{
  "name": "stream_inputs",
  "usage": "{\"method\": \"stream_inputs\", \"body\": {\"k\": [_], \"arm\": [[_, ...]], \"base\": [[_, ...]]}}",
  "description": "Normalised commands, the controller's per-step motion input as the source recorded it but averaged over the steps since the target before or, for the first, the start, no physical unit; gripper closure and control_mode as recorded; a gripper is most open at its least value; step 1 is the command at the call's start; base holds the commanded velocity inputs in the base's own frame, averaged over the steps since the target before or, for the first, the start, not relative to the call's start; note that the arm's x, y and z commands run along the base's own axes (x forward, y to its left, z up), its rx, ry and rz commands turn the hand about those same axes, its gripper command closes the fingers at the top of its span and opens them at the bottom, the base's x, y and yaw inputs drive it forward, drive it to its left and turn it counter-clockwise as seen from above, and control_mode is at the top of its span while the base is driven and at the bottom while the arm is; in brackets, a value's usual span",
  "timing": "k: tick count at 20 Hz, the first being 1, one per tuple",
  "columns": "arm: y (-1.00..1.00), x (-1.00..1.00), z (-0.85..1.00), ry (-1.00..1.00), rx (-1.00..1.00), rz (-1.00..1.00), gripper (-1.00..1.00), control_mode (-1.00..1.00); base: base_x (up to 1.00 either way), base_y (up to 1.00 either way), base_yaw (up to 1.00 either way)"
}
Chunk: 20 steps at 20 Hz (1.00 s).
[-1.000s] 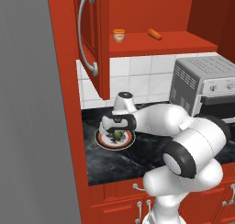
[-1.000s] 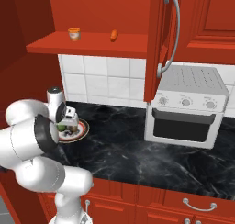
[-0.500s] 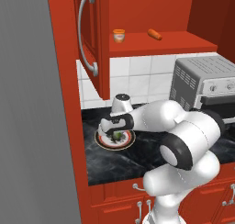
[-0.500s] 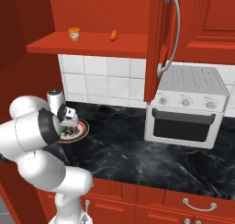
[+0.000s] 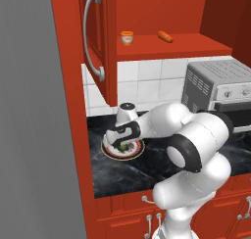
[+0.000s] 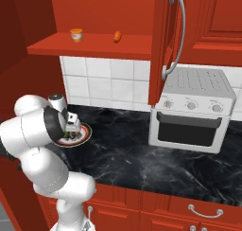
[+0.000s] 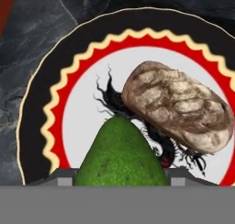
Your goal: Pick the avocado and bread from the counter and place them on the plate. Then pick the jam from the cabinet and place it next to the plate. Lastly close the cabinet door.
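My gripper (image 7: 120,178) is shut on the dark-green avocado (image 7: 120,154), holding it just over the near part of the plate (image 7: 41,99). The brown bread (image 7: 176,110) lies on the plate's white centre, beyond the avocado. From the base views the hand (image 5: 122,143) (image 6: 71,129) points down over the plate (image 5: 109,153) (image 6: 87,134) at the left end of the black counter (image 5: 122,177) (image 6: 142,152). The orange jam (image 5: 127,38) (image 6: 75,34) stands on the open cabinet's shelf. The cabinet door (image 5: 100,42) (image 6: 163,45) stands swung open.
An elongated orange item (image 5: 165,36) (image 6: 117,35) lies on the shelf to the right of the jam. A silver toaster oven (image 5: 220,93) (image 6: 194,114) takes up the counter's right side. A red side wall (image 5: 68,110) runs close to the plate's left.
The arm's elbow has shifted a little while the hand stays over the plate with the avocado in it. Nothing else has moved.
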Motion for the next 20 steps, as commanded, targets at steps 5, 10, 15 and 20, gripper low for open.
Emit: {"method": "stream_inputs", "body": {"k": [5,10,15,20], "arm": [[0.01,0.09,-0.16,0.03,-0.01,0.00,1.00,-1.00],[0.04,0.05,-0.04,0.03,-0.01,0.00,-1.00,-1.00],[0.06,0.00,0.07,0.00,0.00,0.00,-1.00,-1.00],[0.02,0.00,0.17,0.00,0.00,0.00,-1.00,-1.00]], "base": [[0.00,0.00,0.00],[0.00,0.00,0.00],[0.00,0.00,0.00],[0.00,0.00,0.00]]}}
